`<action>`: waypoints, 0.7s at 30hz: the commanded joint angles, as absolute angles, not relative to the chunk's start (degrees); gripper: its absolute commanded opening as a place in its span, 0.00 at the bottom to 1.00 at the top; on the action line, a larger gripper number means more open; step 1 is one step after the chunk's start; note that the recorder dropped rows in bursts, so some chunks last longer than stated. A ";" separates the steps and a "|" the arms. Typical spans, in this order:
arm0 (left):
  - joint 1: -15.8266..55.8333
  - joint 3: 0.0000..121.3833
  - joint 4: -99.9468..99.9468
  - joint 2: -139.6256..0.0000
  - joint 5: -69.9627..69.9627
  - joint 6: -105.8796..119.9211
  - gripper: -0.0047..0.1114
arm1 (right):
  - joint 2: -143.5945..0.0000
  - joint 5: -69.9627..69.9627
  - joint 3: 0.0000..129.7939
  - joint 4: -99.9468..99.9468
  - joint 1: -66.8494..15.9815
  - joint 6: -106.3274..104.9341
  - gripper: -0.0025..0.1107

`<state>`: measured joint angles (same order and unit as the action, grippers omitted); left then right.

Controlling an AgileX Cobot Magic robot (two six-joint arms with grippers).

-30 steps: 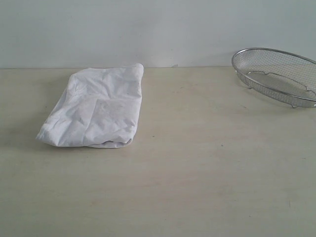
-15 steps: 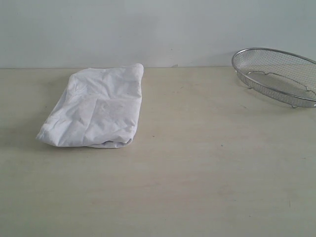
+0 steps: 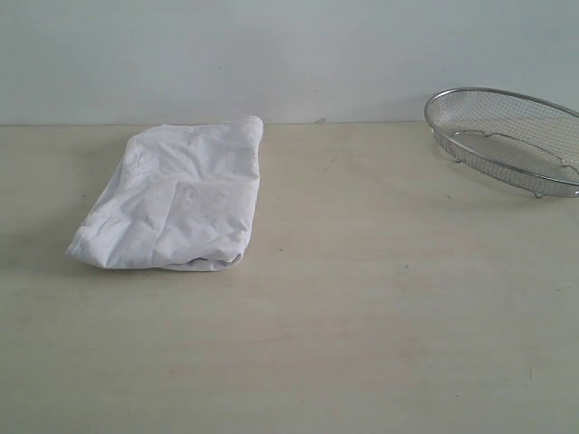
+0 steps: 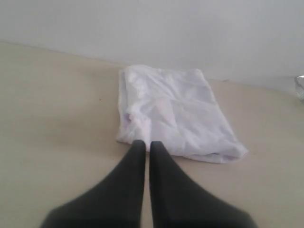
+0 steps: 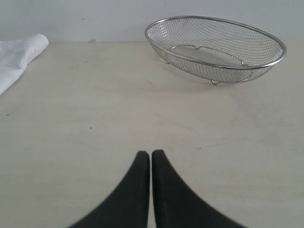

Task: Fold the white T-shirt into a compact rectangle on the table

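Nearest: left fingers [image 4: 137,159] are clenched tip to tip and grasp nothing, pointed at the near-left end of the shirt with a strip of bare worktop [image 3: 362,325] between. Right fingers [image 5: 141,168] are likewise pressed together and empty, over bare worktop on the right. Neither arm shows in the exterior view.

White T-shirt [image 3: 176,199] lies on the left side, toward the far edge, folded into a rough slanted rectangle. No lettering or tag is visible. The fold looks about done.

Risks, judged:
- Near edge is puffy, with layers gaping at the near-right corner; soft cloth may relax and open the fold.
- Shape is lopsided and wrinkled, wider near than far, so it may not count as compact.
- Any tidy-up pinch that catches only the top layer would peel the fold back.
- A push with clenched fingers would drag or skew the bundle, since nothing pins it down.

Far right: round wire mesh basket [image 3: 507,136], well apart from the shirt, holds nothing visible. Plain wall [image 3: 271,54] stands behind.
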<state>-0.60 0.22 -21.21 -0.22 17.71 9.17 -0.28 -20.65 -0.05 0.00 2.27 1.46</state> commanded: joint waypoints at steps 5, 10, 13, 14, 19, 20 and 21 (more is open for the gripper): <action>-0.87 0.00 -3.20 0.00 16.60 8.14 0.08 | 0.00 -20.39 0.00 0.55 2.19 1.29 0.02; -0.87 0.00 -8.39 0.00 16.60 8.14 0.08 | 0.00 -20.39 0.00 0.55 2.19 1.29 0.02; -0.87 0.00 -9.29 0.00 16.60 7.16 0.08 | 0.00 -20.39 0.00 0.55 2.19 1.29 0.02; -0.87 0.00 -9.35 0.00 16.60 5.43 0.08 | 0.00 -20.39 0.00 0.55 2.19 1.29 0.02; -0.87 0.00 -8.41 0.00 16.60 0.71 0.08 | 0.00 -20.39 0.00 0.55 2.19 1.29 0.02; -0.87 0.00 -8.01 0.00 16.60 1.56 0.08 | 0.00 -20.39 0.00 0.55 2.19 1.29 0.02; -0.87 0.00 -7.90 0.00 16.60 2.96 0.08 | 0.00 -20.39 0.00 0.55 2.19 1.29 0.02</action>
